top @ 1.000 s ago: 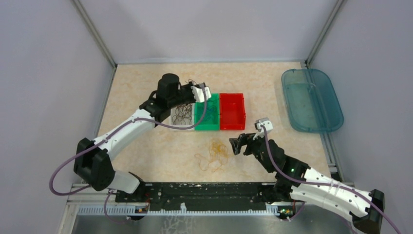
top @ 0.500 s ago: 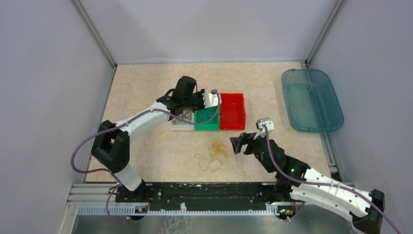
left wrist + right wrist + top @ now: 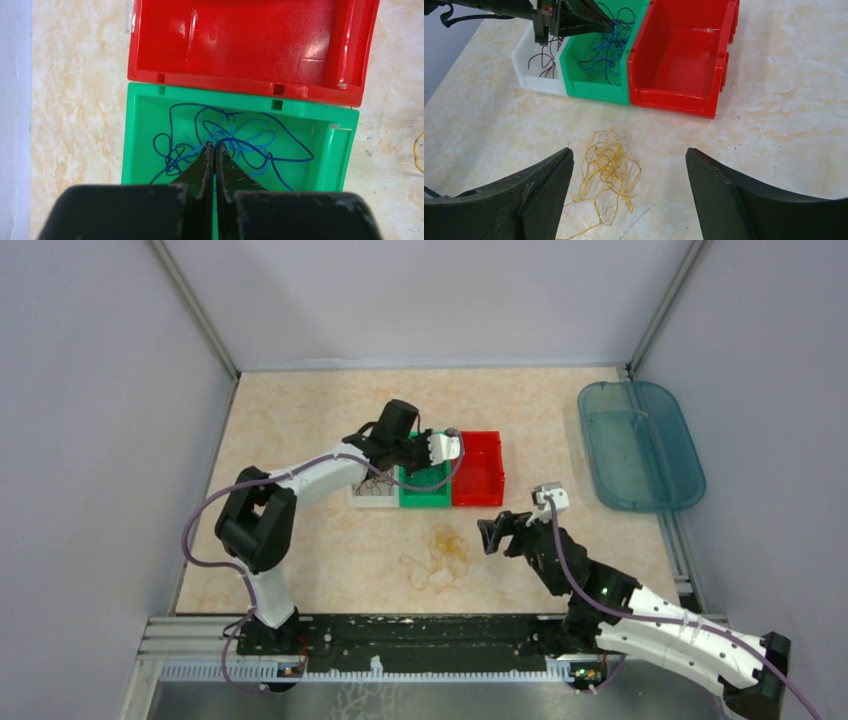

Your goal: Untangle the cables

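Blue cables (image 3: 260, 135) lie tangled in the green bin (image 3: 142, 125), also seen in the top view (image 3: 425, 490) and the right wrist view (image 3: 606, 50). My left gripper (image 3: 215, 145) hangs over that bin (image 3: 430, 458), jaws shut, with a blue cable arching out from its tips. Dark brown cables (image 3: 375, 485) lie in the white bin (image 3: 531, 80). Yellow-orange cables (image 3: 440, 560) lie loose on the table (image 3: 611, 170). My right gripper (image 3: 629, 165) is wide open and empty, just right of and above them (image 3: 490, 535).
A red bin (image 3: 476, 498) stands empty against the green bin's right side (image 3: 240, 85). A teal tray (image 3: 640, 445) lies at the far right. Grey walls close the table on the left, back and right.
My left arm has come down lower over the green bin. The right arm has hardly moved.
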`<state>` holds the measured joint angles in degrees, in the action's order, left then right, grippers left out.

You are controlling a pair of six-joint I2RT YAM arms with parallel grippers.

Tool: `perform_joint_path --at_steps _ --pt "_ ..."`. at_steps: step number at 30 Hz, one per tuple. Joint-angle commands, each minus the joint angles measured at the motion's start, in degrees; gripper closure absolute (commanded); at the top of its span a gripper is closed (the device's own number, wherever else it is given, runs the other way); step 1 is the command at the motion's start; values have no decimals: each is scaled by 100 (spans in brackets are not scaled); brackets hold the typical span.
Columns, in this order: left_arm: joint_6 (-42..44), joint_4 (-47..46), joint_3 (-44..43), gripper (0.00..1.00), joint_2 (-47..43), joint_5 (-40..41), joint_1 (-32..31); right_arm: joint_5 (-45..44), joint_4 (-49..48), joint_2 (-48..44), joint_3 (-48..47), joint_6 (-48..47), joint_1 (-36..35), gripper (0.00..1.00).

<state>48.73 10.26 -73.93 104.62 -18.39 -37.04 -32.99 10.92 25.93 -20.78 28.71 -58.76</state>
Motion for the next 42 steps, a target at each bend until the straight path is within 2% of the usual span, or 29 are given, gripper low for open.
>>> perform_joint_path --at_steps 1,5,10,13,16,18,26,31,34,39,42 --pt "-87 111 -359 100 233 -467 -34 -136 -8 -47 -397 47 -37 17" --pt "-4 200 -475 89 401 -573 -19 -142 55 -49 -467 69 -34 17" --pt "144 488 -669 59 368 -795 59 -137 99 -21 -532 6 -32 18" --pt "217 739 -925 48 296 -787 135 -121 113 41 -580 -19 -31 18" --pt "406 982 -1121 29 156 -696 199 -80 102 87 -627 -62 -31 18" --pt "542 1119 -1244 23 43 -621 222 -49 91 112 -639 -91 -33 18" --pt "1055 1645 -1525 15 -200 -102 263 115 24 201 -683 -143 -34 18" --pt "919 2097 -1551 11 -625 -540 370 541 -183 335 -523 -329 -30 13" --pt "913 2188 -1087 5 -1238 -802 380 1084 -492 692 -289 -411 -30 10" --pt "1045 2274 191 3 -2488 -1106 381 1758 -1488 1611 132 -319 -31 11" --pt "1637 2761 986 3 -3233 -1598 366 1851 -2004 2108 260 -320 -22 13"
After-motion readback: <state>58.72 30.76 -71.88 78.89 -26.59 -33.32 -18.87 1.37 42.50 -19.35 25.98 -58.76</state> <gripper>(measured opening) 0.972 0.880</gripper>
